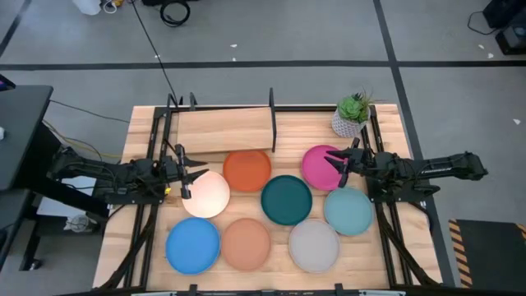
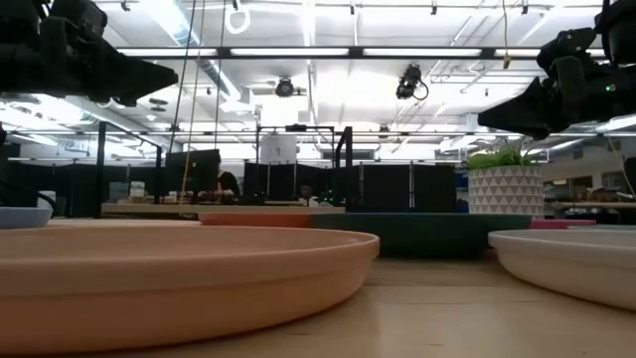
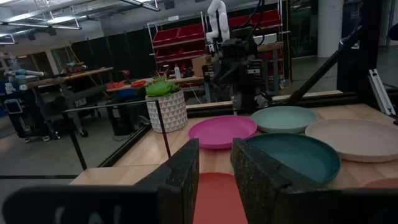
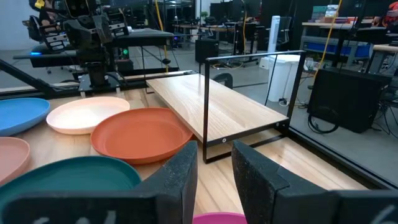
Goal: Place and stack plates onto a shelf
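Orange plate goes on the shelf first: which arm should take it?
Probably left. The left gripper, open, hovers by the cream plate, beside the orange plate. The right gripper, also open, is over the magenta plate, farther off. The shelf holds no plates.

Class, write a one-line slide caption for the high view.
Eight coloured plates lie on the table before an empty shelf, both grippers hovering open.

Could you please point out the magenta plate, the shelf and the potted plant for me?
magenta plate (image 1: 317, 167): high view, on its bare left half.
shelf (image 1: 222, 130): high view, middle of the wooden board.
potted plant (image 1: 353, 116): high view, between the green leaves and the white pot.
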